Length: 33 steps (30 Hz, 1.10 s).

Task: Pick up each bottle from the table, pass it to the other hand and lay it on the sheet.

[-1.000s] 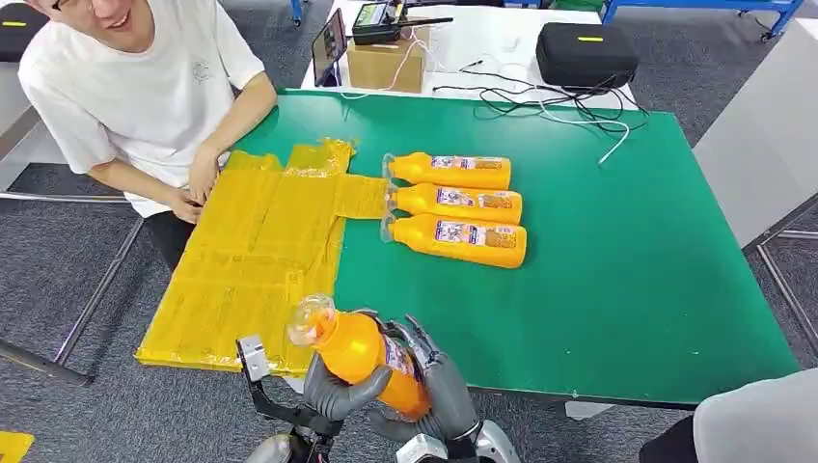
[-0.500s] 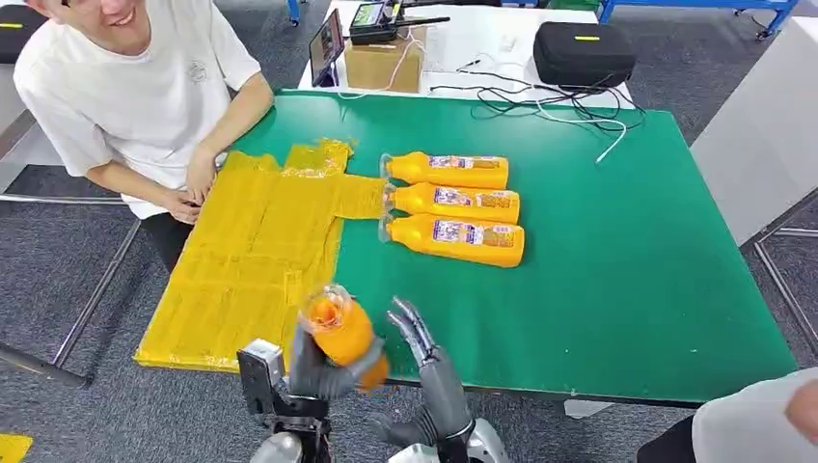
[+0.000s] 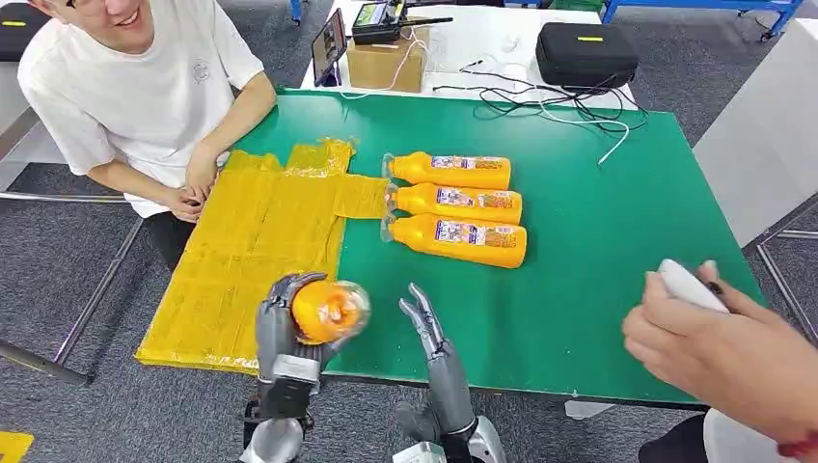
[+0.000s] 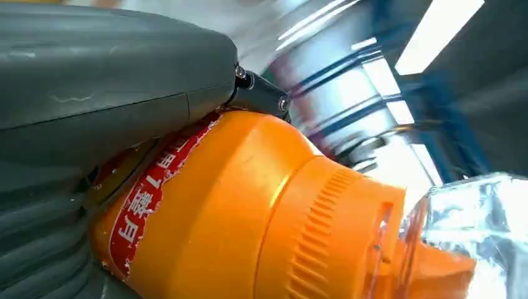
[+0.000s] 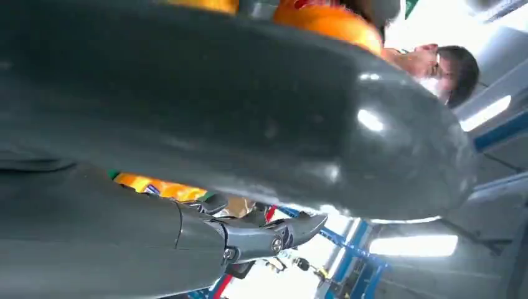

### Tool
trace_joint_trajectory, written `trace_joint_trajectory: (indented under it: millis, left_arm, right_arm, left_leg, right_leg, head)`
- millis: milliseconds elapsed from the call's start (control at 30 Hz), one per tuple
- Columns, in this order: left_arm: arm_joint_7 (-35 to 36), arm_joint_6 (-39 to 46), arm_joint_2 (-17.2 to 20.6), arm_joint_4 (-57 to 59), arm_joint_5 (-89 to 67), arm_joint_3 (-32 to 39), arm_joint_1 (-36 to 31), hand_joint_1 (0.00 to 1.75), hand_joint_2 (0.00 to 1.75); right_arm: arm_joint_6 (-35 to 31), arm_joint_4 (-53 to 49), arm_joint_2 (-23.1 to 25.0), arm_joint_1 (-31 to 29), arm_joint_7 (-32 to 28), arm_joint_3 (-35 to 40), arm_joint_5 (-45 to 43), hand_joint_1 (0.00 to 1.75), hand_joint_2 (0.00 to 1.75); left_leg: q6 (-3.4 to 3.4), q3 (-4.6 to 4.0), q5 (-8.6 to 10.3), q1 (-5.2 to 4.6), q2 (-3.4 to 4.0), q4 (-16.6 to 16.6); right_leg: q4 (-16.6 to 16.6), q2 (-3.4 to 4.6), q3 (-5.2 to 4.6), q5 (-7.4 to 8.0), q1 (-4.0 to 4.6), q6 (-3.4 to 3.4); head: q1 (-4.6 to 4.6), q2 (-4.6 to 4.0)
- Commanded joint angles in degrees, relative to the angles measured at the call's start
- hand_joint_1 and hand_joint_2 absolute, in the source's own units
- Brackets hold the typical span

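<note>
An orange bottle (image 3: 326,311) with a clear cap is gripped in the robot's left hand (image 3: 281,323), held above the near edge of the green counter (image 3: 617,251), its cap end pointing toward the camera. The left wrist view shows that bottle (image 4: 249,218) close up, with a red label. The right hand (image 3: 429,333) is raised just beside it, fingers apart and holding nothing. A yellow sheet (image 3: 256,256) covers the counter's left side. Three more orange bottles (image 3: 458,204) lie side by side at the centre, caps toward the sheet. A seated person (image 3: 135,87) rests both hands on the sheet's far-left edge. Another person's hand (image 3: 723,347) holds a white object at the right.
</note>
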Motion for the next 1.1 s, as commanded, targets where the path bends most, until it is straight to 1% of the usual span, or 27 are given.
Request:
trace_joint_trajectory:
  millis: [33, 67, 100, 167, 200, 233, 333, 433, 467, 500, 567, 633, 667, 700, 733, 767, 800, 867, 933, 967, 1000, 1033, 1067, 1100]
  left_arm:
    - [0.04, -0.11, -4.12, 12.83, -7.62, 18.3, -7.53, 1.75, 1.75]
    - [0.04, -0.11, -4.91, 15.74, -11.72, 22.59, -9.72, 1.75, 1.75]
    - [0.04, -0.11, -4.91, 15.74, -11.72, 22.59, -9.72, 1.75, 1.75]
    - [0.04, -0.11, -5.61, 18.29, -26.35, 32.72, -12.49, 1.75, 1.75]
    - [0.04, -0.11, -5.61, 18.29, -26.35, 32.72, -12.49, 1.75, 1.75]
    - [0.04, -0.11, -5.61, 17.72, -33.86, 35.69, -12.7, 1.75, 1.75]
    - [0.57, -0.11, -5.61, 19.08, -41.58, 38.73, -13.25, 1.75, 1.75]
    - [2.09, -0.11, -5.6, 20.78, -44.46, 39.59, -13.77, 1.75, 1.75]
    - [3.42, -0.11, -4.15, 34.07, -35.81, 40.47, -18.22, 1.75, 1.75]
    - [3.28, -0.11, -3.44, 35.36, -34.9, 40.11, -18.86, 1.75, 1.75]
    - [7.04, -0.11, -1.43, 39.26, -36.34, 36.99, -20.46, 1.75, 1.75]
    - [7.61, -0.11, -0.9, 40.8, -35.83, 36.48, -21.12, 1.75, 1.75]
    - [10.14, -0.11, 0.17, 41.37, -38.53, 33.95, -21.62, 1.75, 1.75]
    - [10.14, -0.11, 0.17, 41.37, -38.53, 33.95, -21.62, 1.75, 1.75]
    - [10.95, -0.11, 0.68, 43.2, -38.53, 32.43, -22.41, 1.75, 1.75]
    - [10.76, -0.11, 1.32, 47.88, -35.84, 30.66, -24.23, 1.75, 1.75]
    - [10.76, -0.11, 1.32, 47.88, -35.84, 30.66, -24.23, 1.75, 1.75]
    - [9.83, -3.83, 1.13, 49.11, -30.97, 28.77, -25.01, 1.75, 1.75]
    - [9.72, -4.76, 0.87, 48.83, -29.97, 28.12, -24.9, 1.75, 1.75]
    - [9.34, -7.2, 0.95, 47.84, -27.34, 26.6, -24.42, 1.5, 1.75]
    - [9.34, -7.2, 0.95, 47.84, -27.34, 26.6, -24.42, 1.31, 1.75]
    - [9.7, -8.21, 0.91, 47.74, -26.62, 26.35, -24.44, 0.7, 1.75]
    - [10.53, -9.56, 1.36, 47.01, -26.63, 23.8, -24.03, 0.17, 1.75]
    - [10.58, -9.92, 1.58, 46.93, -26.83, 23.0, -23.99, 0.17, 1.75]
  right_arm:
    - [0.24, 0.73, -0.33, -1.29, -0.02, 1.51, -1.46, 0.0, 0.0]
    - [0.87, 1.73, -1.18, -2.52, -0.02, 2.42, -3.18, 0.0, 0.0]
    - [0.87, 1.73, -1.18, -2.52, -0.02, 2.42, -3.18, 0.0, 0.0]
    - [0.36, 0.78, -1.02, -2.08, -0.02, 2.88, -3.25, 0.0, 0.0]
    - [0.36, 0.78, -1.02, -2.08, -0.02, 2.88, -3.25, 0.0, 0.0]
    - [0.46, 0.96, -0.79, -1.51, -0.02, 2.37, -3.24, 0.0, 0.0]
    - [2.14, 1.0, -0.89, -0.93, -0.02, 1.57, -3.85, 0.0, 0.0]
    - [2.94, 1.0, -0.98, -1.01, -0.02, 1.84, -3.18, 0.0, 0.0]
    - [3.22, 1.41, -0.6, -1.21, -0.02, 1.61, -2.79, 0.0, 0.0]
    - [3.33, 1.5, -0.49, -1.26, -0.02, 1.5, -2.7, 0.0, 0.0]
    - [4.51, 1.19, -0.08, -1.98, -0.02, 1.42, -2.6, 0.0, 0.0]
    - [4.74, 1.26, 0.12, -2.23, -0.02, 1.37, -2.53, 0.0, 0.0]
    - [5.41, 1.02, 0.48, -2.49, -0.02, 1.26, -3.03, 0.0, 0.0]
    - [5.41, 1.02, 0.48, -2.49, -0.02, 1.26, -3.03, 0.0, 0.0]
    - [5.8, 1.46, 0.87, -2.66, -0.02, 1.06, -3.04, 0.0, 0.0]
    - [5.77, 1.47, 1.14, -2.58, -0.02, 0.9, -2.79, 0.0, 0.0]
    - [5.77, 1.47, 1.14, -2.58, -0.02, 0.9, -2.79, 0.0, 0.0]
    - [5.51, 0.64, 1.19, -1.95, -0.02, 0.9, -3.37, 0.0, 0.0]
    - [5.23, 0.39, 1.17, -1.63, -0.02, 0.82, -3.38, 0.0, 0.0]
    - [4.96, 0.13, 1.26, -1.27, -0.02, 0.47, -3.93, 0.0, 0.0]
    - [4.96, 0.13, 1.26, -1.27, -0.02, 0.47, -3.93, 0.0, 0.0]
    - [4.95, 0.17, 1.25, -1.14, -0.02, 0.38, -4.07, 0.0, 0.0]
    - [4.99, 0.12, 0.98, -1.08, -0.02, 0.51, -3.89, 0.0, 0.0]
    - [4.98, 0.22, 0.95, -1.11, -0.02, 0.53, -3.8, 0.0, 0.0]
  left_leg:
    - [-0.15, 0.18, -0.01, 0.1, 0.06, -0.05]
    - [-0.14, 0.13, -0.03, 0.1, 0.08, -0.01]
    - [-0.12, 0.11, 0.01, 0.1, 0.1, -0.04]
    - [-0.07, 0.08, 0.02, 0.05, 0.0, -0.04]
    - [-0.12, 0.11, 0.02, 0.11, -0.05, 0.0]
    - [-0.1, 0.13, 0.0, 0.11, 0.07, -0.02]
    - [-0.09, 0.12, 0.0, 0.09, 0.11, -0.04]
    - [-0.08, 0.12, 0.01, 0.07, 0.02, -0.03]
    - [-0.12, 0.15, -0.01, 0.12, 0.0, -0.02]
    - [-0.1, 0.16, 0.03, 0.06, -0.06, -0.06]
    - [-0.06, 0.09, 0.08, -0.01, -0.09, -0.08]
    - [-0.1, 0.07, 0.07, 0.06, -0.1, -0.04]
    - [-0.07, 0.03, 0.06, 0.03, -0.04, -0.03]
    - [-0.12, 0.06, 0.05, 0.06, -0.06, -0.03]
    - [-0.08, 0.08, 0.06, 0.04, -0.05, -0.05]
    - [-0.11, 0.09, 0.05, 0.08, -0.06, -0.03]
    - [-0.1, 0.13, 0.06, 0.04, -0.03, -0.05]
    - [-0.13, 0.23, 0.08, 0.08, -0.12, -0.06]
    - [-0.09, 0.2, 0.13, 0.04, -0.28, -0.03]
    - [-0.13, 0.19, 0.13, 0.09, -0.26, -0.01]
    - [-0.14, 0.24, 0.17, 0.05, -0.28, -0.04]
    - [-0.09, 0.26, 0.19, 0.02, -0.33, -0.05]
    - [-0.17, 0.21, 0.2, 0.1, -0.28, -0.02]
    - [-0.19, 0.19, 0.27, 0.12, -0.43, 0.01]
  right_leg:
    - [-0.06, 0.03, 0.17, 0.0, 0.1, -0.18]
    - [-0.04, 0.04, 0.13, 0.0, 0.11, -0.17]
    - [-0.05, 0.05, 0.1, 0.04, 0.11, -0.14]
    - [-0.03, -0.05, 0.06, 0.01, 0.06, -0.08]
    - [-0.04, -0.11, 0.13, -0.01, 0.12, -0.14]
    - [-0.04, 0.06, 0.11, 0.02, 0.12, -0.12]
    - [-0.03, 0.05, 0.12, 0.01, 0.09, -0.11]
    - [-0.02, -0.05, 0.13, -0.03, 0.07, -0.09]
    - [-0.02, -0.07, 0.17, -0.05, 0.12, -0.15]
    - [-0.03, -0.12, 0.18, -0.03, 0.06, -0.12]
    - [-0.02, -0.14, 0.08, -0.01, -0.01, -0.07]
    - [-0.01, -0.12, 0.09, 0.01, 0.06, -0.12]
    - [0.0, -0.05, 0.03, 0.01, 0.03, -0.08]
    - [0.01, -0.07, 0.09, 0.0, 0.06, -0.14]
    - [0.0, -0.04, 0.11, 0.01, 0.04, -0.11]
    - [0.01, -0.04, 0.13, 0.01, 0.08, -0.15]
    - [0.01, -0.01, 0.14, 0.01, 0.04, -0.13]
    - [-0.02, -0.1, 0.27, 0.01, 0.08, -0.17]
    - [0.01, -0.24, 0.27, 0.01, 0.05, -0.11]
    - [0.01, -0.22, 0.26, 0.02, 0.1, -0.16]
    - [0.01, -0.22, 0.29, 0.02, 0.06, -0.14]
    - [0.02, -0.23, 0.32, 0.01, 0.02, -0.1]
    - [0.01, -0.21, 0.29, 0.04, 0.11, -0.2]
    - [0.0, -0.34, 0.31, 0.06, 0.12, -0.19]
  head:
    - [-0.02, 0.02]
    - [-0.02, 0.02]
    - [-0.04, 0.0]
    - [-0.02, 0.02]
    - [0.0, 0.0]
    - [-0.02, 0.0]
    - [-0.02, 0.0]
    - [-0.02, 0.0]
    - [-0.02, 0.02]
    - [-0.02, 0.0]
    - [-0.02, 0.02]
    - [-0.02, 0.0]
    - [-0.02, 0.0]
    - [-0.04, 0.02]
    - [0.0, 0.02]
    - [-0.02, 0.02]
    - [-0.04, 0.0]
    - [-0.04, 0.0]
    - [-0.02, 0.0]
    - [-0.04, 0.0]
    - [-0.04, 0.0]
    - [-0.04, 0.0]
    - [-0.04, 0.0]
    - [-0.04, 0.02]
